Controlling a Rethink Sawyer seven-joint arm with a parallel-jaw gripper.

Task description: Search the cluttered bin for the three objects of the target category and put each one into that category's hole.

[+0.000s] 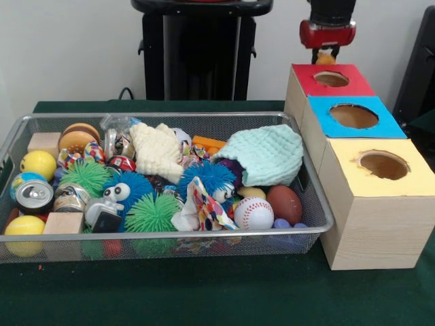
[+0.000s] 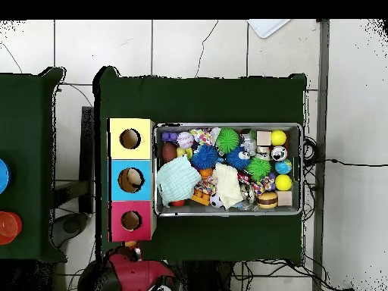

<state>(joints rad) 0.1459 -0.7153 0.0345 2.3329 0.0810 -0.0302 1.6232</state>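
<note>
A: Where is the end effector [image 1: 327,49] right now?

B: Hanging just behind the red box [image 1: 319,85], a little beyond its far edge. Something small and tan-orange [image 1: 326,59] sits between its tips, so I judge it is clenched on a soft toy, probably the teddy bear.

A: And the hole [image 1: 332,79]?

B: Below the end effector and slightly toward the camera in the front view. The move, as I read it, turns on that short offset: the toy is not yet over the opening, so it needs carrying forward before letting go.

A: Does the overhead view add anything?

B: It shows the offset plainly: the end effector [image 2: 130,246] lies just outside the box's edge, with the round hole [image 2: 131,220] straight ahead of it, away from the robot's base. The front view shows the height gap instead, which the overhead view hides.

A: What about the wire basket [image 1: 309,197]?

B: It lies off to the side of the end effector, on the green surface [image 1: 204,292], full of clutter. I cannot pick out another soft toy for certain; a pale yellow lump [image 1: 251,193] by the baseball [image 1: 253,212] might be 1.
</note>
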